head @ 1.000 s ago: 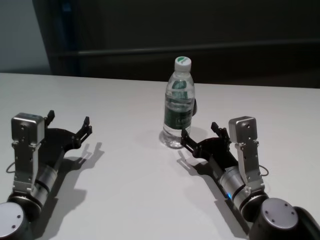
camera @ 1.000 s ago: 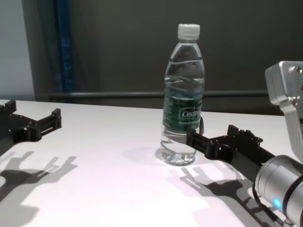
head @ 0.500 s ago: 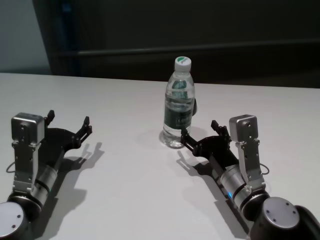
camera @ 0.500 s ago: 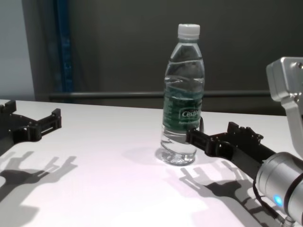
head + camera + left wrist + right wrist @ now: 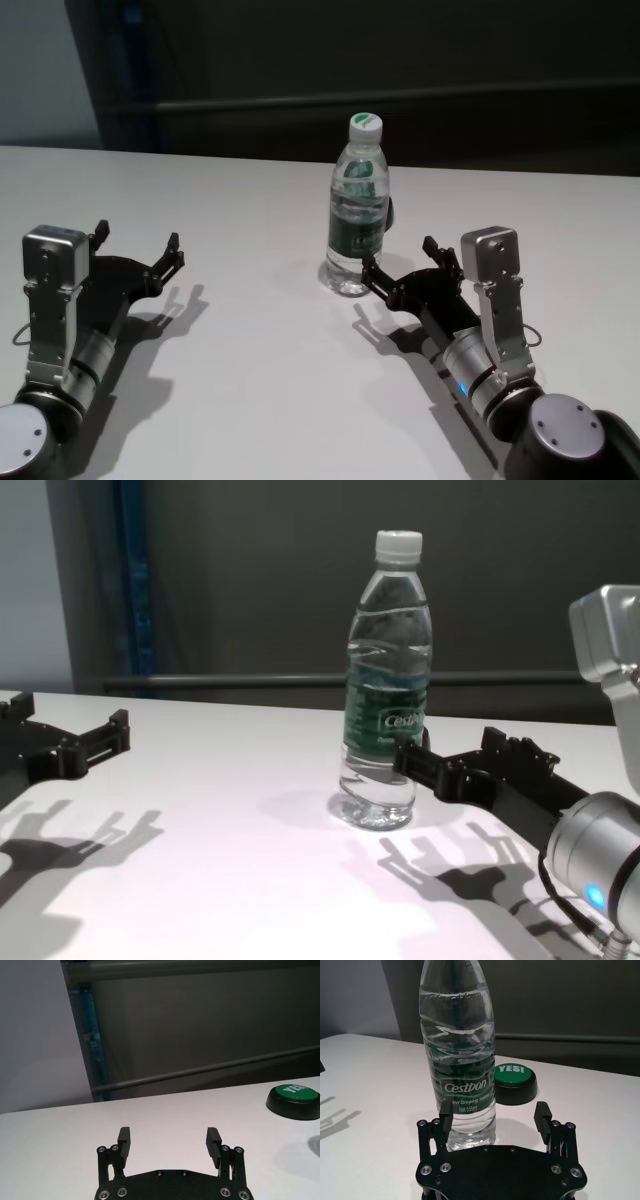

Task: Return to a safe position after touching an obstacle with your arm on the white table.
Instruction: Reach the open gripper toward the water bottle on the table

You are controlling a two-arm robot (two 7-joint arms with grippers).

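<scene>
A dark wall point(image 5: 250, 580) behind; a grey rail point(image 5: 230, 682) across it; a blue upright strip point(image 5: 132, 580) at left.

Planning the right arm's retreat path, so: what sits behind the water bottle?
Behind the water bottle sits a dark dome button with a green "YES!" top, on the white table. The bottle covers its near-left edge. The open right gripper is just in front.

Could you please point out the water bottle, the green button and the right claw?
water bottle point(image 5: 465, 1087), right wrist view, on its green label.
green button point(image 5: 512, 1070), right wrist view, on its green top.
right claw point(image 5: 400, 265), head view, between its open fingertips.
</scene>
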